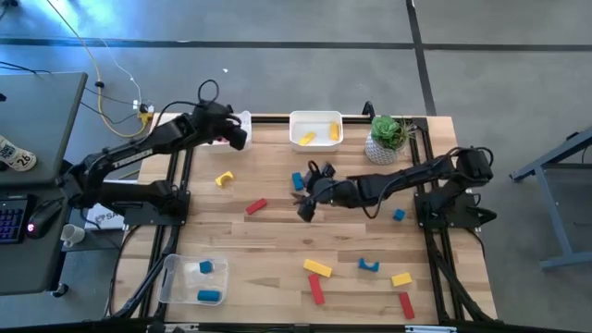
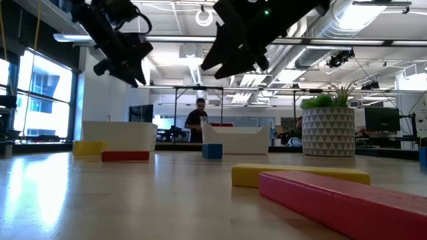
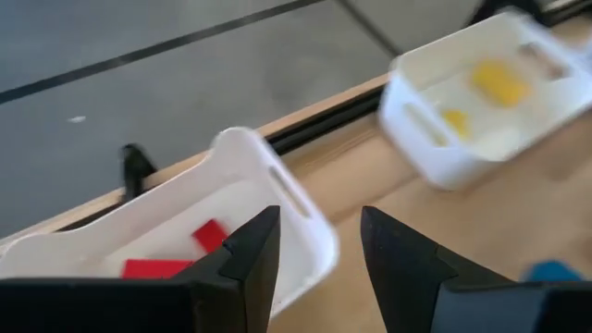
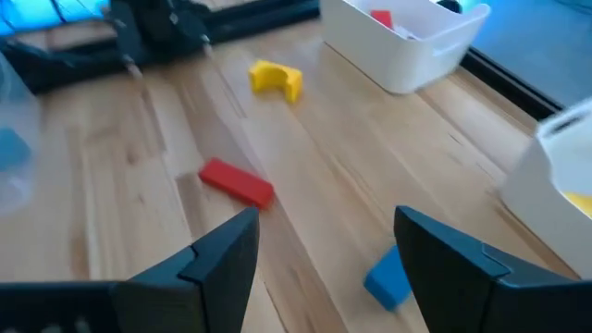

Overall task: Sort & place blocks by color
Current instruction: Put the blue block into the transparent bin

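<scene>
Left gripper [image 3: 319, 254] hangs spread and empty over the white bin [image 3: 277, 190] with two red blocks [image 3: 180, 254] inside. Right gripper [image 4: 324, 250] (also spread, empty) hovers above a blue block [image 4: 388, 277], well away from that bin; no readable labels on the table.

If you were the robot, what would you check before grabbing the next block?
1. Left gripper empty: ok, fingers apart with nothing between, above the bin holding red blocks.
2. Right gripper ready: ok, fingers open and empty above the table's middle.
3. A block within its reach: ok, a blue block lies just ahead, a red bar a little farther.
4. Yellow bin sorted so far: ok, only yellow pieces show.
5. Clear bin sorted so far: ok, only blue pieces show.
6. Arms clear of each other: ok, they are well apart.
</scene>
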